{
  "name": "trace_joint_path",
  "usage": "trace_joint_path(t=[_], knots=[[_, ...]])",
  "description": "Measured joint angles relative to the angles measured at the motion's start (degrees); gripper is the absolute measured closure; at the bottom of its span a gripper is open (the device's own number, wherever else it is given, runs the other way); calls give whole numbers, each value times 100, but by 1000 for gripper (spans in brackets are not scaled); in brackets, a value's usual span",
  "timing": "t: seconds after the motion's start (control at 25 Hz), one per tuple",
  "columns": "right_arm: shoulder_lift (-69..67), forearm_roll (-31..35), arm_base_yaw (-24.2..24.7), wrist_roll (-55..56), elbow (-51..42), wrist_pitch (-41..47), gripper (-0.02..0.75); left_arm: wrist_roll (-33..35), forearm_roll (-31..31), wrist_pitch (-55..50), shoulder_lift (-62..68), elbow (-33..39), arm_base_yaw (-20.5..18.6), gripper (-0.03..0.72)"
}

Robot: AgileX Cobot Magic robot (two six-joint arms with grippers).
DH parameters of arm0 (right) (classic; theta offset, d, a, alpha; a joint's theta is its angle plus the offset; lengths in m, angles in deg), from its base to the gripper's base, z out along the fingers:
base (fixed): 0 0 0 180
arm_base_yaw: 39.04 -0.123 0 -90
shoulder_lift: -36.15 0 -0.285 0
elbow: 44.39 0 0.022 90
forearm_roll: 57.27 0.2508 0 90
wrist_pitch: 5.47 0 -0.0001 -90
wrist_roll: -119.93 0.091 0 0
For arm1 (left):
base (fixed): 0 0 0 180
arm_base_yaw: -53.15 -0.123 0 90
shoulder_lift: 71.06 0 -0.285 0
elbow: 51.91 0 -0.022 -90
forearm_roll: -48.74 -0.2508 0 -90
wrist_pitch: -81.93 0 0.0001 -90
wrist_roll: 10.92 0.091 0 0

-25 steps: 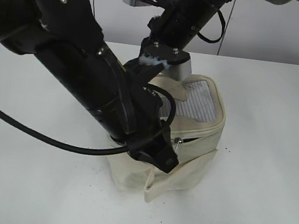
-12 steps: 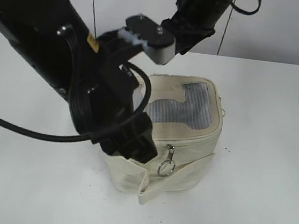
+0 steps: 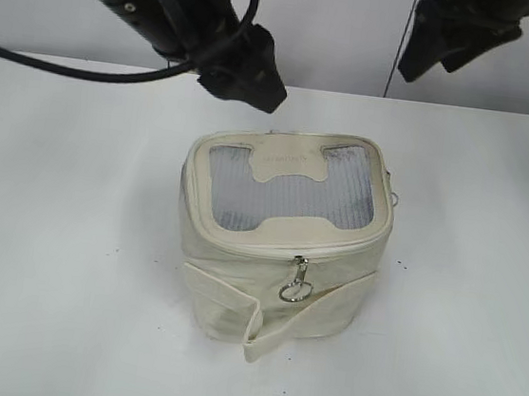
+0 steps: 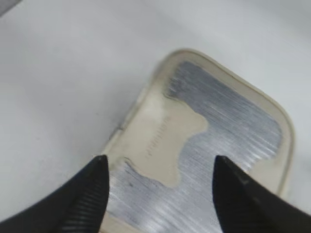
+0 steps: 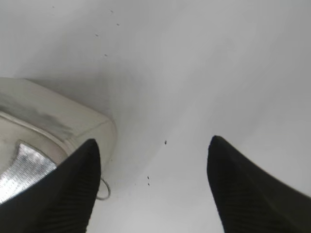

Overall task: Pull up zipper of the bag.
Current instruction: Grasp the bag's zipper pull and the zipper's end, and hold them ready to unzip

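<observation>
The cream bag [image 3: 227,275] stands upright mid-table, its grey mesh window [image 3: 284,195] facing up. The zipper track [image 3: 345,245] looks shut along the front rim. One silver pull with a ring [image 3: 296,280] hangs at the front, and a second small pull [image 3: 394,199] sits at the right corner. My left gripper [image 4: 159,160] is open and empty, high above the bag's top panel [image 4: 160,131]. It shows at the top left of the exterior view [image 3: 246,67]. My right gripper [image 5: 153,140] is open and empty above bare table beside the bag's corner [image 5: 58,121] and a ring [image 5: 103,190].
A loose strap band [image 3: 234,302] wraps the bag's body and its end sticks out at the front. The white table [image 3: 64,280] surrounds the bag. A black cable [image 3: 70,61] hangs from the left arm. A white wall stands behind.
Both arms have lifted up and back off the bag, which now stands uncovered. The gap at the front zipper seen a second ago is shut, and the front pull hangs down.
</observation>
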Motion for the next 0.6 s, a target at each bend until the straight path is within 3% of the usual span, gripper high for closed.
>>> trace_joint_path(t=[0.2, 0.36, 0.6], knots=[[565, 56, 507, -53, -996, -6, 226, 87, 0, -296, 836, -1044, -399, 180], [995, 334, 704, -565, -1927, -10, 242, 466, 73, -827, 1719, -2055, -450, 180], [1286, 1059, 720, -1579, -3248, -119, 267, 1078, 718, -1884, 3016, -3526, -450, 180]])
